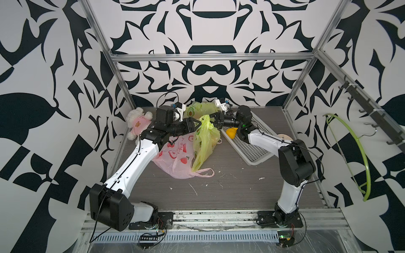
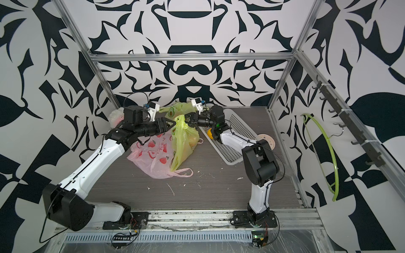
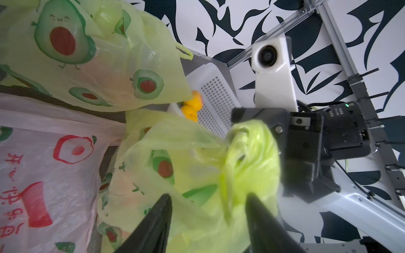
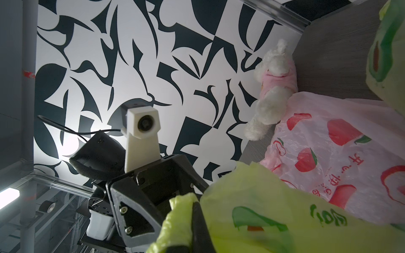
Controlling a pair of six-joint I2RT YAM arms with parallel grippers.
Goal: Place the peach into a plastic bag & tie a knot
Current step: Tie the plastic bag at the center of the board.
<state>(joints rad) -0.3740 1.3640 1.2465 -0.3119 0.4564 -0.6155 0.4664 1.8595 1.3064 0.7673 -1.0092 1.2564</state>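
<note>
The left claw (image 3: 208, 195), jaws apart, faces the bunched neck of the green bag (image 3: 197, 153) just ahead, which the right claw (image 1: 212, 120), clamped on it, holds up from the opposite side.

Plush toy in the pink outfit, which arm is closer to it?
Left. The left arm runs right beside the plush toy, with the left gripper open at the green bag. The right gripper, shut on the bag's top, is beyond the bag.
</note>
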